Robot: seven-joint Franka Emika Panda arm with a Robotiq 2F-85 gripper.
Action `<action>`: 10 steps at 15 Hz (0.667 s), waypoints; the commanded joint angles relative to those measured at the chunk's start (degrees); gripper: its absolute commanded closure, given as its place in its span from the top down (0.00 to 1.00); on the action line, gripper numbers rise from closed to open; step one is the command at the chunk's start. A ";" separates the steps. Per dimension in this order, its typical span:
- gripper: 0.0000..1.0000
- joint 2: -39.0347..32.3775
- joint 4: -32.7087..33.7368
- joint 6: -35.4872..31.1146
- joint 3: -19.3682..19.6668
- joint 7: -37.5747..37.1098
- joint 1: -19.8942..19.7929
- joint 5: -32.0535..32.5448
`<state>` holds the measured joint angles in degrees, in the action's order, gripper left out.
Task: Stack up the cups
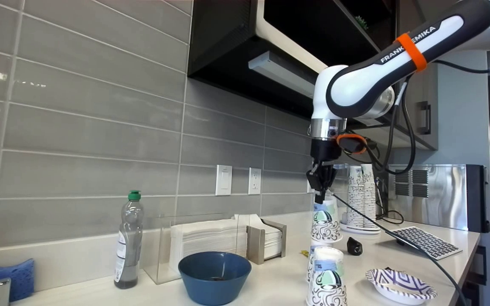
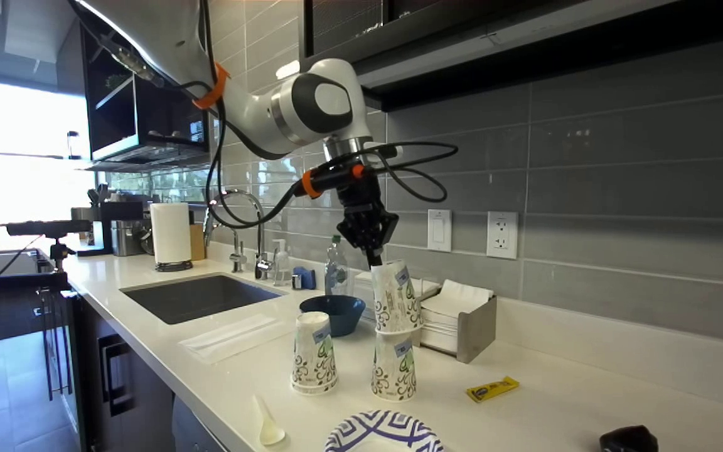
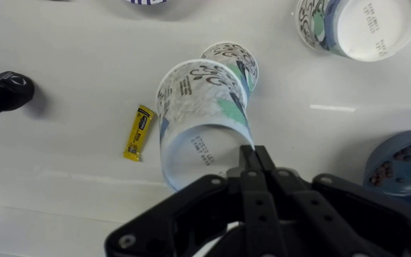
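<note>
The cups are white with blue-green and dark swirl prints, standing upside down. My gripper (image 1: 320,199) is shut on the base edge of the upper cup, one finger inside the recessed base and one outside; the wrist view shows this grip (image 3: 254,151). The upper cup (image 2: 396,298) is over the lower cup (image 2: 395,370), slightly tilted; I cannot tell whether it rests on it. The lower cup's top is hidden by the upper cup in the wrist view (image 3: 237,59). Another cup (image 2: 314,358) stands apart on the counter, also seen in the wrist view (image 3: 373,28).
A blue bowl (image 1: 214,280) and napkin holder (image 2: 477,323) stand near the cups. A patterned dish (image 1: 400,287), spoon (image 2: 268,424), yellow packet (image 2: 492,389) and black object (image 3: 10,91) lie around. Tall cup stacks (image 1: 362,195) stand farther back. A sink (image 2: 201,298) is beyond.
</note>
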<state>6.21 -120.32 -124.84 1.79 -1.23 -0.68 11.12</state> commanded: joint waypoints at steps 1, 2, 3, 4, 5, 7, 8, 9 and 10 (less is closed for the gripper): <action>0.01 2.62 -3.44 -3.96 0.60 2.13 -0.57 -3.59; 0.01 2.84 -3.77 -4.48 0.74 2.31 -0.59 -4.10; 0.01 2.92 -4.06 -5.09 0.91 2.64 -0.62 -4.75; 0.01 2.83 -4.20 -5.55 1.04 3.07 -0.59 -5.63; 0.01 2.72 -4.39 -5.89 1.10 3.38 -0.59 -6.31; 0.01 2.36 -4.66 -5.95 1.25 4.03 -0.57 -7.69; 0.01 2.19 -4.68 -5.74 1.30 4.21 -0.61 -8.05; 0.01 2.03 -4.71 -5.65 1.35 4.40 -0.63 -8.26; 0.27 1.79 -4.69 -5.61 1.34 4.10 -0.73 -8.00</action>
<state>7.30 -123.61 -129.36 3.02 1.28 -0.89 4.75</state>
